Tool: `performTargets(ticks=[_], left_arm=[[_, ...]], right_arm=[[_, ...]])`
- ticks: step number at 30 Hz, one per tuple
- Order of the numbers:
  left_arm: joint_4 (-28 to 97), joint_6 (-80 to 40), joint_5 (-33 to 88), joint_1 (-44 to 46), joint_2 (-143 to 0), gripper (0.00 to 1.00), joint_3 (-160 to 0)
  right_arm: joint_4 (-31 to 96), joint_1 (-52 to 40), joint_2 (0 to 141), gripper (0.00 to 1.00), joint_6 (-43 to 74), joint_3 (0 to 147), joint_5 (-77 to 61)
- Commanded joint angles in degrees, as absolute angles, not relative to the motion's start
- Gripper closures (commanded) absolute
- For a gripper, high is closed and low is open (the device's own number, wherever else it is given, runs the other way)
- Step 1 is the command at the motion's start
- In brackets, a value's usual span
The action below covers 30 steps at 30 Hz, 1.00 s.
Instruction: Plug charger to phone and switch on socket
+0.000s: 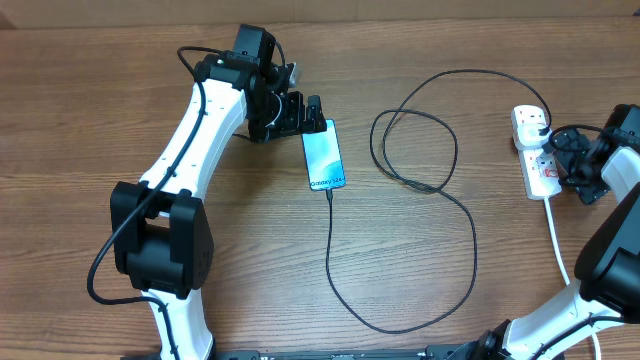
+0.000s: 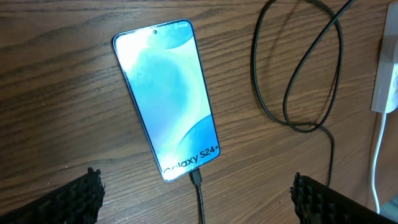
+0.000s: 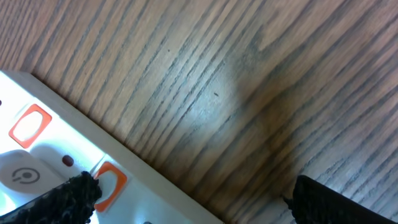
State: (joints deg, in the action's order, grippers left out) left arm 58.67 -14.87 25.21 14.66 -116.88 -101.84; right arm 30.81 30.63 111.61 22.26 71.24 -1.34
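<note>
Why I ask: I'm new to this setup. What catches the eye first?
The bright teal phone near the centre, before the open left pincer, with the black cable entering its bottom edge. That cable loops right to the white strip at far right, where the open right pincer sits by the red switches.

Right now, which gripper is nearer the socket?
Right. The right gripper is right beside the socket, at its switches. The left gripper is far off, by the phone's top end.
</note>
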Motion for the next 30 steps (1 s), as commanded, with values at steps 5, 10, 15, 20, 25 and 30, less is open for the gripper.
performTargets(ticks=[5, 10, 15, 20, 25, 30], left_arm=[[58.5, -15.5, 25.1, 14.7, -115.8, 0.0, -103.1], [58.5, -15.5, 25.1, 14.7, -115.8, 0.0, -103.2], [58.5, -15.5, 25.1, 14.7, -115.8, 0.0, -103.2], [58.5, -15.5, 25.1, 14.7, -115.8, 0.0, -103.2], [58.5, -15.5, 25.1, 14.7, -115.8, 0.0, -103.2], [58.5, -15.5, 25.0, 14.7, -115.8, 0.0, -103.2]], right_arm=[[32.9, 28.3, 111.6, 0.0, 21.2, 71.3, -4.6], [33.1, 28.1, 111.6, 0.0, 21.2, 71.3, -4.8], [33.7, 27.6, 111.5, 0.0, 21.2, 71.4, -4.8], [37.8, 28.8, 108.3, 0.0, 21.3, 73.6, -4.7], [44.1, 30.0, 101.0, 0.0, 21.2, 78.2, -4.5], [47.6, 28.8, 92.1, 0.0, 20.9, 78.9, -5.6]])
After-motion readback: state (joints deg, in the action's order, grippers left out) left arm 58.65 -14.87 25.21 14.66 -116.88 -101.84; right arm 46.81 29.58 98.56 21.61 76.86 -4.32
